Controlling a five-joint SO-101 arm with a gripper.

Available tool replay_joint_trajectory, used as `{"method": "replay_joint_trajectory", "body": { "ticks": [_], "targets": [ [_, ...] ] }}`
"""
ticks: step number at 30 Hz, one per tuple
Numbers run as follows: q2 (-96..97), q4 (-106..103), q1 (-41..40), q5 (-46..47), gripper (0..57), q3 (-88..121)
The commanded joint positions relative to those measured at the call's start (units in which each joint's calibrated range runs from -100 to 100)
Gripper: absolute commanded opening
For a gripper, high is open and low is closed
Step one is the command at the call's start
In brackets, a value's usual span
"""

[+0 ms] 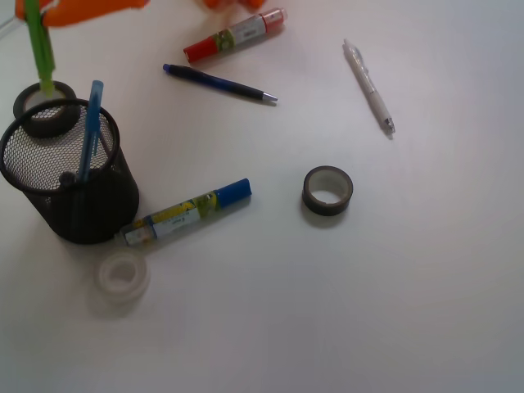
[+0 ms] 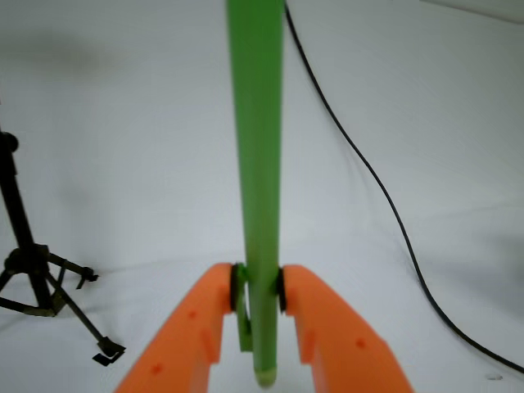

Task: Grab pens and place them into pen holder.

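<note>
Jaws clamped on the bright green pen [image 2: 256, 164], its shaft pinched between the two orange fingers [image 2: 327, 336].

The gripper [image 2: 258, 293] holds that pen roughly upright, just above and behind the black mesh pen holder [image 1: 70, 172], where a light blue pen [image 1: 90, 131] already stands. Well off to the side on the tabletop [image 1: 393, 278] lie the dark blue pen [image 1: 219, 83] and white pen [image 1: 368, 86].

Orange gripper [image 2: 259, 288] at upper left of front view, jaws clamped on green pen [image 2: 257, 164].
</note>
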Motion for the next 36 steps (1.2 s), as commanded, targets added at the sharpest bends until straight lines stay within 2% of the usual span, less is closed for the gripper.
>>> {"method": "replay_joint_trajectory", "body": {
  "ticks": [1, 6, 11, 15, 18, 22, 28, 36],
  "targets": [
    [4.3, -3.7, 0.8, -0.9, 0.3, -0.2],
    [9.4, -4.0, 0.8, -1.8, 1.1, 0.0],
    [10.6, -4.0, 0.8, -1.5, 10.4, 0.9],
    [10.0, -4.0, 1.6, -1.4, 13.1, 3.9],
    [9.2, -3.9, 1.9, -1.3, 17.5, 4.8],
    [4.0, -2.4, 2.1, 2.4, 18.6, 5.3],
    [-16.4, 19.6, -2.3, 16.2, 18.5, 5.5],
    [-40.8, 72.9, -15.4, 32.8, 18.4, 5.4]
  ]
}}
